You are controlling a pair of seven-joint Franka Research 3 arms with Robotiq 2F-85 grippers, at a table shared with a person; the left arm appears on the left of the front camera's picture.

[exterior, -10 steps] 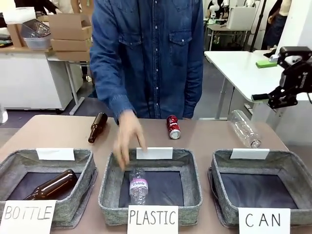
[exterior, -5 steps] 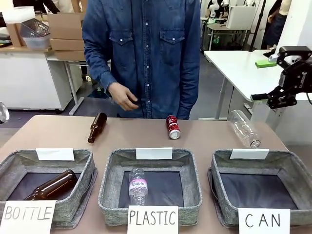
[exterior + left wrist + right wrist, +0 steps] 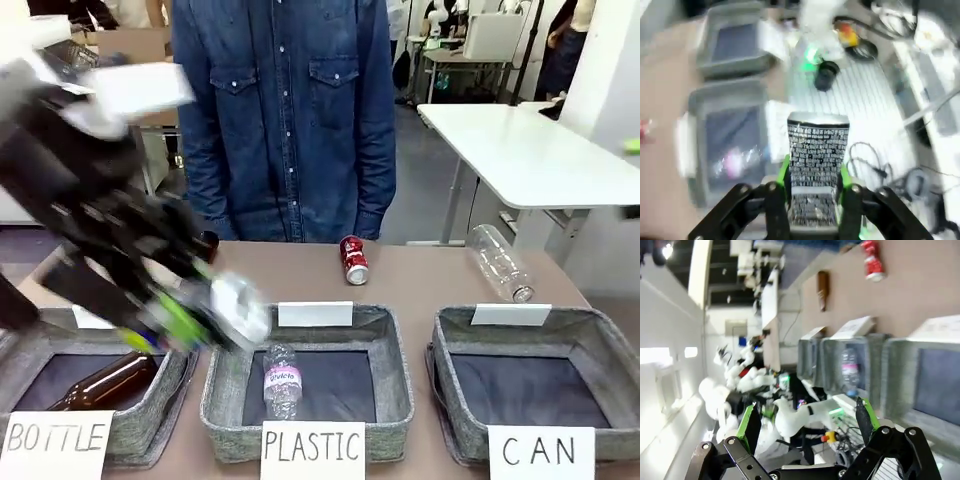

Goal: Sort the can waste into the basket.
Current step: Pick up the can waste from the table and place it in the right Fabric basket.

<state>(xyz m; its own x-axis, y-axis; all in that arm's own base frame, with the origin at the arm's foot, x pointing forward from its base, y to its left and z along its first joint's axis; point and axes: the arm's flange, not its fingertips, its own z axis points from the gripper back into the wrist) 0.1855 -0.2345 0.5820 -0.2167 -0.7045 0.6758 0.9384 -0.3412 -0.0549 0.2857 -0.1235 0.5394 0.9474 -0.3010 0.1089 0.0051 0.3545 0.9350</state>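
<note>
My left gripper (image 3: 814, 170) is shut on a black and silver can (image 3: 817, 145) with white print, which stands upright between the green pads. In the front view that left gripper (image 3: 198, 322) is a blur over the gap between the BOTTLE and PLASTIC baskets, with the silvery can (image 3: 237, 310) at its tip. A red can (image 3: 353, 260) lies on the table near the person; it also shows as the red can (image 3: 871, 260). The CAN basket (image 3: 530, 328) sits front right, nothing in it. My right gripper (image 3: 807, 422) is open and holds nothing.
A person in a denim shirt (image 3: 285, 110) stands at the far edge. A clear plastic bottle (image 3: 500, 262) lies behind the CAN basket. The PLASTIC basket (image 3: 225, 385) holds a small bottle (image 3: 283, 380). The BOTTLE basket (image 3: 150, 410) holds a brown bottle (image 3: 100, 382).
My left arm has swung into the front view from the left with the can. The person's hand has drawn back from the PLASTIC basket. The right gripper has slid out past the right edge.
</note>
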